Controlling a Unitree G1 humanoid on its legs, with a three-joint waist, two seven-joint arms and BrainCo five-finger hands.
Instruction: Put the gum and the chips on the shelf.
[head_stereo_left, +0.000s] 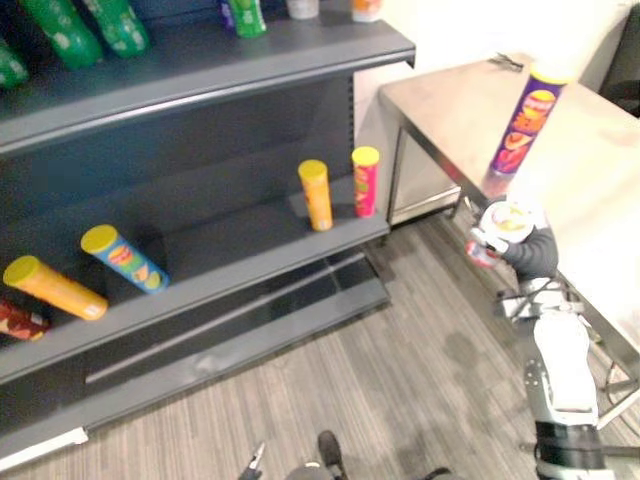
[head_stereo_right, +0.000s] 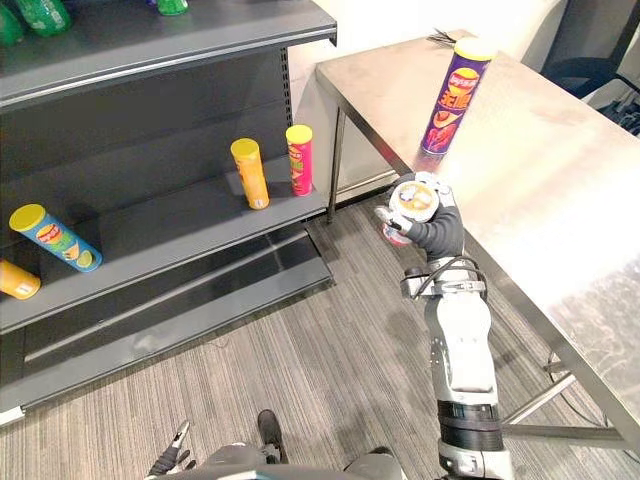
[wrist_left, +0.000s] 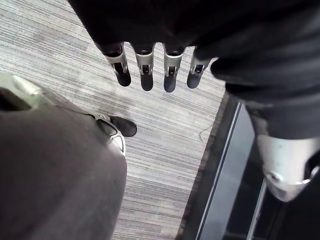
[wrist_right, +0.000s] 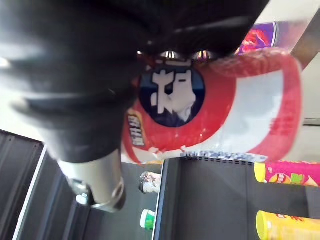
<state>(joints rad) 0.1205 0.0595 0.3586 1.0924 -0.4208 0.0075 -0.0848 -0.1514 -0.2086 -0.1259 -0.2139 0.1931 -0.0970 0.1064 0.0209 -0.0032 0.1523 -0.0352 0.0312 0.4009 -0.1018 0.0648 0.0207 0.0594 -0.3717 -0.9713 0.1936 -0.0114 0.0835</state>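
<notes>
Right wrist view: your right hand (wrist_right: 90, 75), fingers grasping gum tub (wrist_right: 225, 110), beside surface (head_stereo_right: 560, 170) holding chips can (head_stereo_right: 452, 95); left hand (wrist_left: 168, 75), fingers released.

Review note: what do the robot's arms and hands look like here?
The right arm is a silver-grey, boxy forearm with a black band near the elbow. The right hand wears a dark ribbed cover over its back and wrist. The left hand shows silver fingers with dark rounded tips below the same dark cover.
</notes>
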